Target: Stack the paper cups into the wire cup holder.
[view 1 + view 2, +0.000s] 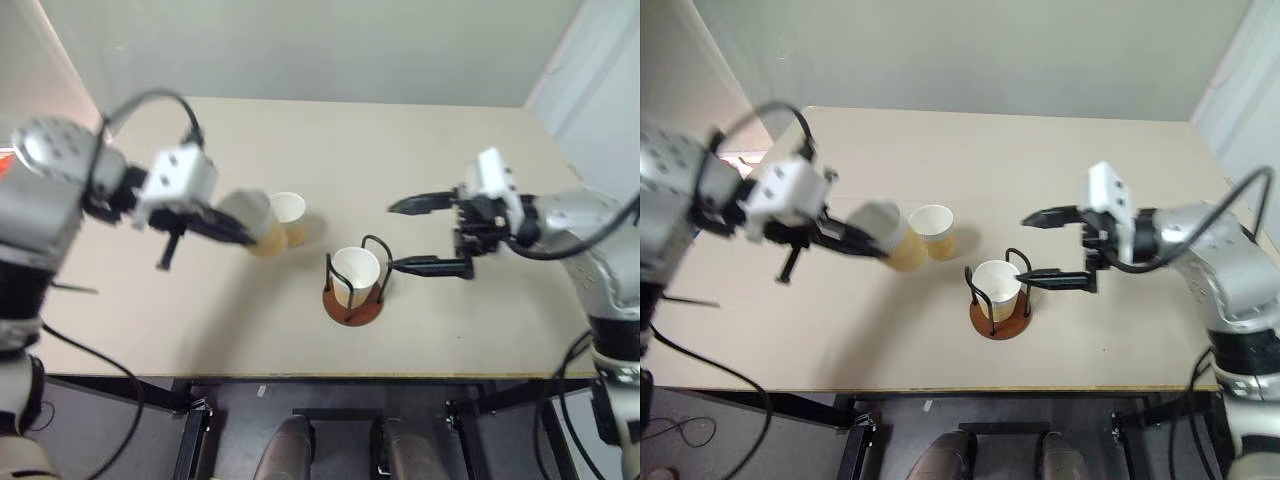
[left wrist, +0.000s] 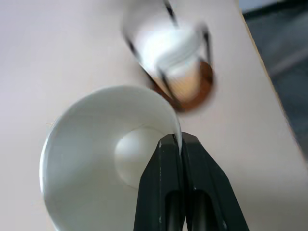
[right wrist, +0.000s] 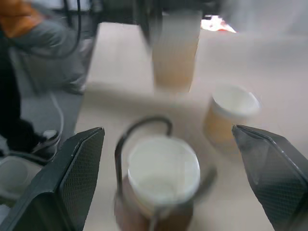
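One paper cup [image 1: 250,215] hangs above the desk [image 1: 420,150], its rim pinched in my left claw [image 2: 179,144]. A second stands beside it; the third sits in the wire holder [image 1: 352,300], near my wide-open right claw [image 1: 400,235].

3 paper cups: 1 in holder [image 1: 355,270], 1 on table [image 1: 289,212], 1 lifted [image 1: 250,215]. 1 wire cup holder [image 1: 352,305]. 1 table [image 1: 400,150]. 2 end effectors: left [image 1: 240,236], right [image 1: 392,235].
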